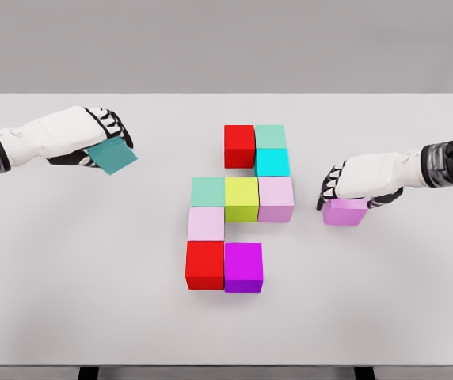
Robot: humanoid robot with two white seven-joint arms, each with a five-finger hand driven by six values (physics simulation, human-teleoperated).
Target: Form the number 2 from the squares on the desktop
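Note:
Several coloured cubes sit joined at the middle of the white table: a red cube and a pale green cube on top, a cyan cube below, then a green cube, a yellow-green cube and a lilac cube, a pale pink cube, and a red cube beside a purple cube. My left hand is shut on a teal cube, tilted and lifted at the left. My right hand is shut on a pink-violet cube lifted above the table at the right.
The table's far edge runs across the top and its front edge along the bottom. Bare table surface lies between each hand and the cube group, and to the right of the purple cube.

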